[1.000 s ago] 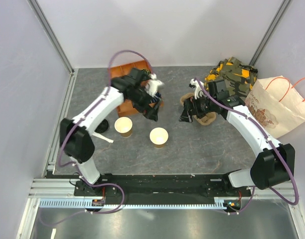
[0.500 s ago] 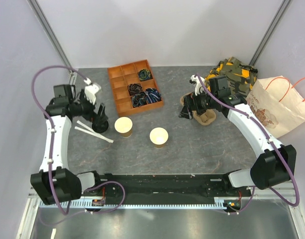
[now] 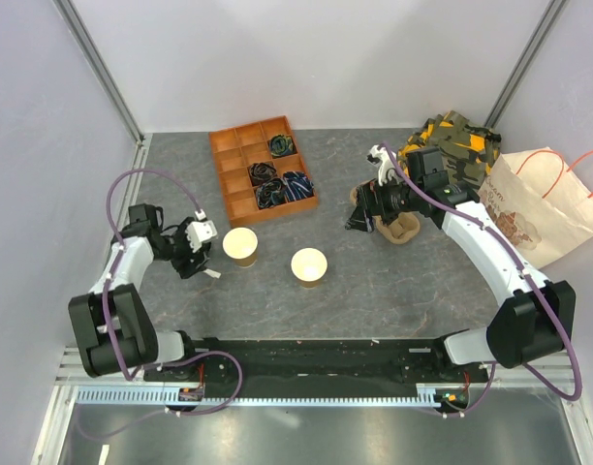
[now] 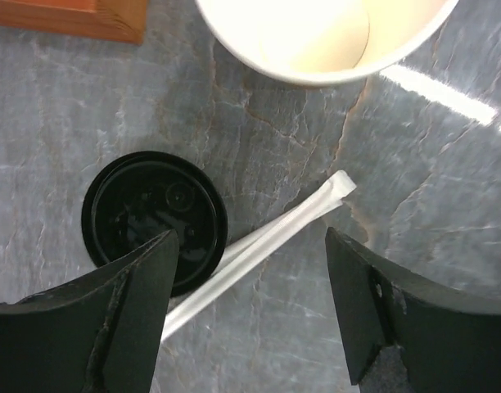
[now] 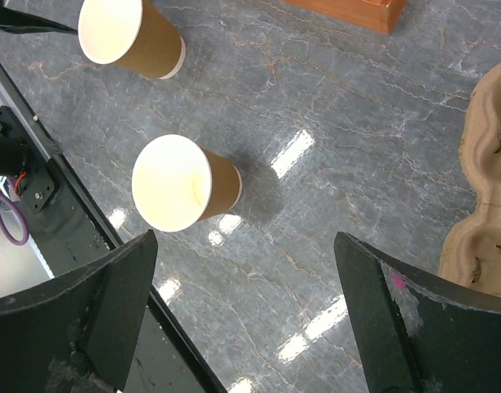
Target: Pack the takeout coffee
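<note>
Hovering low at the near left of the table (image 3: 374, 291), the left gripper (image 4: 249, 246) now looks down at a slant on a black lid (image 4: 152, 219) that lies flat on the surface. Two wrapped straws (image 4: 316, 205) lie touching the lid's edge. The jaws stand wide apart and nothing is between them.

This is the big change. One second ago the left arm reached far over the orange tray (image 3: 219, 170). Then it swung out to the left side, and now it is folded back close to its base. The right arm has almost not moved.

Just beside the lid stands the left cup (image 3: 240, 246), open, with nothing to be seen inside but its cream lining. The right cup (image 3: 309, 266) is a little apart from it, nearer to the middle, and also open. So no cup wears a lid yet, and I cannot tell which of them is the takeout coffee.

Farther back, the right gripper (image 3: 359, 218) hangs wide open and empty, beside the cup carrier (image 3: 403, 231). No cup is in the part of the carrier that shows. Behind it are a camouflage cloth (image 3: 452, 140) and a paper bag (image 3: 544, 208).

I judge that the left arm went to fetch the lid, so the packing itself is not started.
</note>
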You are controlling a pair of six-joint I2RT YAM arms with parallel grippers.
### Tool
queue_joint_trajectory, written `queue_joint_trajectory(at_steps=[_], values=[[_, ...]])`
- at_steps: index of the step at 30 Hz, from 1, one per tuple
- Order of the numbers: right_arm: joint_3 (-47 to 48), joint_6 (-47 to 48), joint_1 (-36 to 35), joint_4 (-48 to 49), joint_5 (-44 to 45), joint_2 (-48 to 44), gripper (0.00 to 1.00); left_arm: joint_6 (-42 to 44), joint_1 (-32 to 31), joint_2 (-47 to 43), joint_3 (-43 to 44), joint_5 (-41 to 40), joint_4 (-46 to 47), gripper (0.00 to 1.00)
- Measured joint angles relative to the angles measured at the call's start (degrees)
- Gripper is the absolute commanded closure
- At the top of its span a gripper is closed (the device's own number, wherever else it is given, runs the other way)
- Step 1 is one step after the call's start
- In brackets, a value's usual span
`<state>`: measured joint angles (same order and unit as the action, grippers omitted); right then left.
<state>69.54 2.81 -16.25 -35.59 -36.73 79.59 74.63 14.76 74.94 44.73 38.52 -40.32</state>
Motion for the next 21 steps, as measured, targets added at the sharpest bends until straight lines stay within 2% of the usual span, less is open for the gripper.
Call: queue_joint_trajectory(at_steps=[5, 10, 18, 21], values=[[-0.02, -0.02, 0.0, 0.02, -0.74, 0.17, 0.02, 4.59, 0.02, 6.1, -0.74, -1.22, 6.45, 0.33], [-0.02, -0.04, 0.0, 0.33, -1.11, 1.18, 0.02, 6.51, 0.0, 9.25, -0.76, -2.97, 11.65, 0.45], [-0.04, -0.04, 0.0, 0.48, -1.25, 2.03, 0.02, 8.59, 0.0, 11.58, -1.18, -6.12, 16.48, 0.49], [-0.04, -0.04, 0.0, 0.48, -1.42, 2.12, 0.02, 9.2, 0.0, 11.72, -1.75, -6.97, 16.94, 0.56]])
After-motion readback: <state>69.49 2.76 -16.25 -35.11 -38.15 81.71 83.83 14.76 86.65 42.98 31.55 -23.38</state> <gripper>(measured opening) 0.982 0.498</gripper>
